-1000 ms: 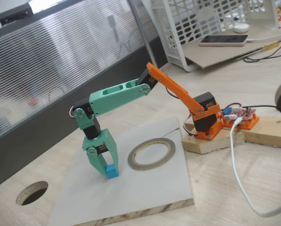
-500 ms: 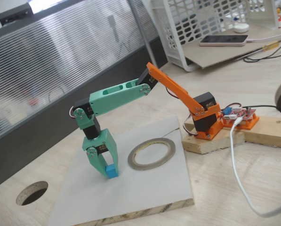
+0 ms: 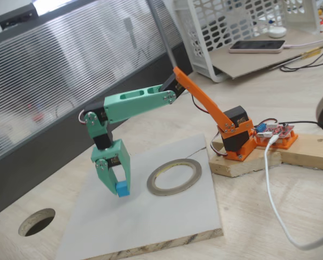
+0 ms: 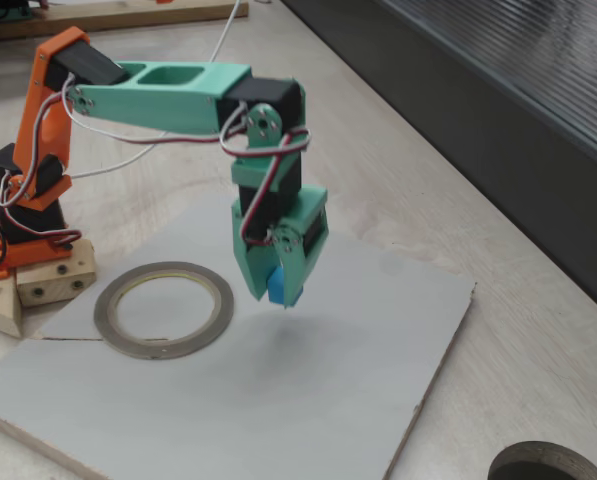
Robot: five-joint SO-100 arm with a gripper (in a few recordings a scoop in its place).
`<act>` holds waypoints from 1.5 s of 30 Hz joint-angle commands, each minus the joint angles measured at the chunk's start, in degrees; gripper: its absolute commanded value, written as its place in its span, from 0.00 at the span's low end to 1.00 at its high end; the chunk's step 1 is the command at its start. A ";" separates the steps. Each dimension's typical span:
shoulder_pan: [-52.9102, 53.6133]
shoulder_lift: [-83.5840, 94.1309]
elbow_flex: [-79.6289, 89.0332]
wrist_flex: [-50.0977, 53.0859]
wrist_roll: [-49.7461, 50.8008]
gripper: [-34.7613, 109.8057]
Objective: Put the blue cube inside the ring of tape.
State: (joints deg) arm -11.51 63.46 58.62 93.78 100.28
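Observation:
The blue cube (image 3: pixel 122 188) (image 4: pixel 277 286) hangs a little above the grey board, pinched between the green fingers of my gripper (image 3: pixel 118 187) (image 4: pixel 275 288), which is shut on it. The ring of tape (image 3: pixel 174 176) (image 4: pixel 164 308) lies flat on the board, grey-silver with a yellowish inner edge. In a fixed view the ring is to the right of the cube (image 3: pixel 122 188); in another fixed view it is to the left of the cube (image 4: pixel 277 286). Cube and ring are about one cube-width apart. A shadow lies on the board under the cube.
The grey board (image 3: pixel 150 222) (image 4: pixel 228 400) rests on a wooden tabletop with a dark round hole (image 3: pixel 37 221) (image 4: pixel 546 463). The orange arm base (image 3: pixel 237 138) sits on a wooden block (image 3: pixel 242 162) beside a white cable (image 3: pixel 275 200). A white basket (image 3: pixel 226 32) stands at the back.
My gripper has risen off the board with the blue cube in it and shifted slightly left in the fixed view. The ring has not moved.

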 commanded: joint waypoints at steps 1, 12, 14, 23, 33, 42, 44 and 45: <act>-0.53 5.98 -1.05 1.05 0.09 0.36; -0.26 8.79 -0.35 1.05 0.09 0.36; 1.49 8.88 -0.26 1.05 0.09 0.36; 13.80 8.00 -0.79 0.62 0.09 0.36; 16.52 8.35 -0.18 1.14 0.70 0.36; 16.44 8.79 -0.18 1.14 0.44 0.36; 16.44 8.96 -0.09 1.14 0.35 0.36; 16.44 9.05 0.00 1.14 0.35 0.36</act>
State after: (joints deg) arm 4.57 69.43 58.45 93.78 100.28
